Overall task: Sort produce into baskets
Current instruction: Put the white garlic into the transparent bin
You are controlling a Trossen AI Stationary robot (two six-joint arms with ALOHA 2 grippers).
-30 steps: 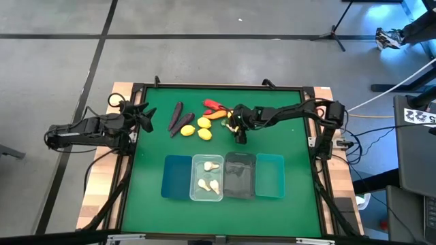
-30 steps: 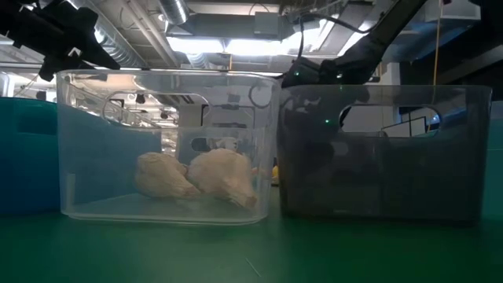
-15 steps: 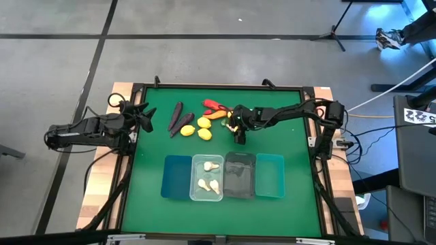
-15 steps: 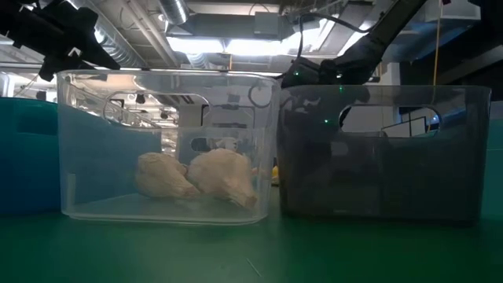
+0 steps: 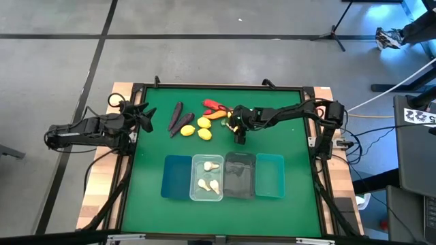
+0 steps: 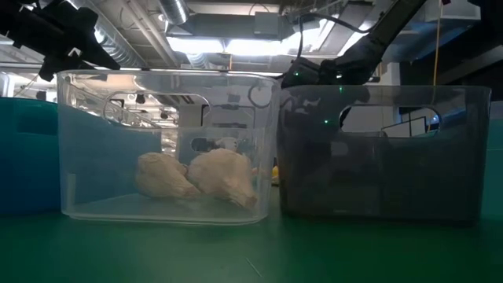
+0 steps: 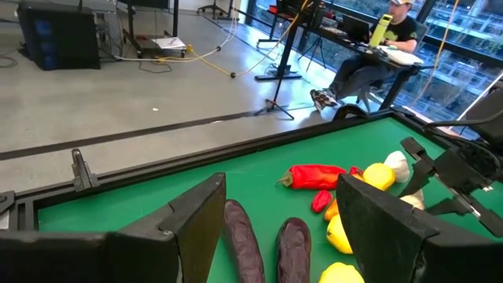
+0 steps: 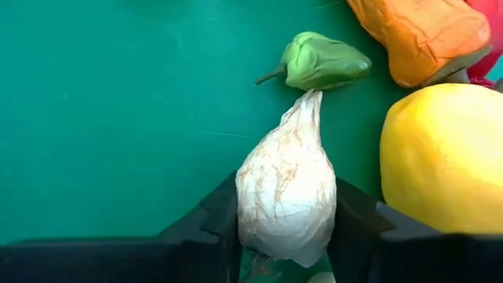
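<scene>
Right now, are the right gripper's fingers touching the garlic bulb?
Touching. The right wrist view shows the garlic bulb wedged between both dark fingers, each pressed against its sides with no gap.

Even overhead light, soft shadows; bright ceiling lamps glare above the clear bin point(image 6: 165, 145), its foreground blurred.

Four bins point(image 5: 223, 175); three garlics point(image 5: 206, 184) in the clear one, two more by the peppers. Two aubergines point(image 5: 180, 120), four lemons point(image 5: 204, 122), several red and orange peppers point(image 5: 214, 106).
</scene>
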